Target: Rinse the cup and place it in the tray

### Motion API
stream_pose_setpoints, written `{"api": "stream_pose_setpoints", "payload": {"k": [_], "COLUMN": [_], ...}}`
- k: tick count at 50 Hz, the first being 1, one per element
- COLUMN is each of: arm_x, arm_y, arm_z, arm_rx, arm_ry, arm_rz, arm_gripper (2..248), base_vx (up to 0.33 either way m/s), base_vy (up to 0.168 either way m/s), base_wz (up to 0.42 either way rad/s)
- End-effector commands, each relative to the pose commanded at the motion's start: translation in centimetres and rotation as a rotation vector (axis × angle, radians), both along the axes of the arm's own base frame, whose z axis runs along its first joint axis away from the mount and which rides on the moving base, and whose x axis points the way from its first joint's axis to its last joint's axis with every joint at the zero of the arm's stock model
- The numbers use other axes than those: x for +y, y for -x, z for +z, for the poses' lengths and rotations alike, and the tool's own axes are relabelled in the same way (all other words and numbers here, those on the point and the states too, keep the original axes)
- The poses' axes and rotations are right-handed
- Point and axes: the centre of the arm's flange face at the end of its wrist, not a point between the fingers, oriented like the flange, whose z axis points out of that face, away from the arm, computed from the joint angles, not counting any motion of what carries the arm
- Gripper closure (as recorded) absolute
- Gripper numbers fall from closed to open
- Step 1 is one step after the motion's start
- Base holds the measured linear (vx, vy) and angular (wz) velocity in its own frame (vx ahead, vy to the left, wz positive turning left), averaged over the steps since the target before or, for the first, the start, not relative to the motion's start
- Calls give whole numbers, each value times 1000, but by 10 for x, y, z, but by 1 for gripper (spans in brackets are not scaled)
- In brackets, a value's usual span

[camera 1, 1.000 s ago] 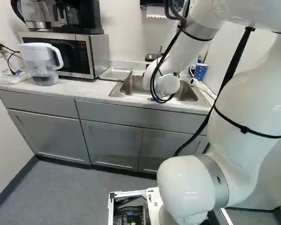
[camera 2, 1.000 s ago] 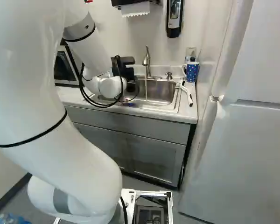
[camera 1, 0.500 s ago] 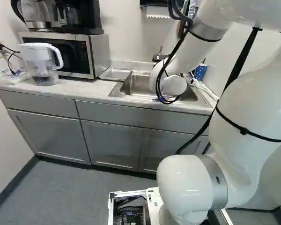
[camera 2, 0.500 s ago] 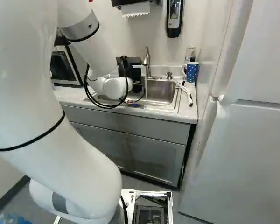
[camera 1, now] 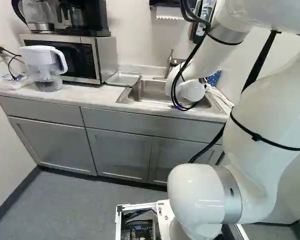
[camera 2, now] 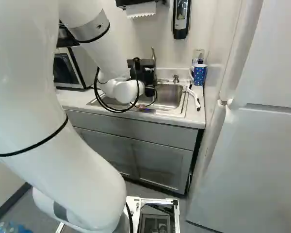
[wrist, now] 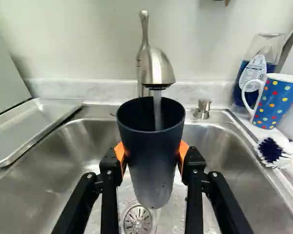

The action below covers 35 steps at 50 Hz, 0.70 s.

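In the right base view my gripper is over the sink, its fingers hidden from there. The wrist view shows my gripper shut on a dark cup, grey toward its bottom, with orange pads pressing both sides. The cup is upright above the drain, its open mouth under the faucet. Running water falls from the spout into the cup. A shallow metal tray lies on the counter beside the sink, on the microwave's side.
A blue dotted mug, a bottle and a brush stand or lie beside the sink, opposite the tray. A soap pump is near the faucet. The microwave and pitcher are farther along the counter.
The arm's wrist has moved rightward over the sink in both base views, with the gripper. The falling water seen earlier in the right base view is now hidden behind the gripper. The base has stayed put.
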Motion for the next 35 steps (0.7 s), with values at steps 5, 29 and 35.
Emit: {"api": "stream_pose_setpoints", "payload": {"k": [5, 29, 35], "arm_x": [-3, -3, -3], "arm_y": [0, 0, 0], "arm_z": [0, 0, 0], "arm_rx": [0, 0, 0], "arm_ry": [0, 0, 0], "arm_rz": [-6, -6, -6], "arm_gripper": [127, 127, 127], "base_vx": [0, 0, 0], "base_vy": [0, 0, 0], "base_wz": [0, 0, 0]}}
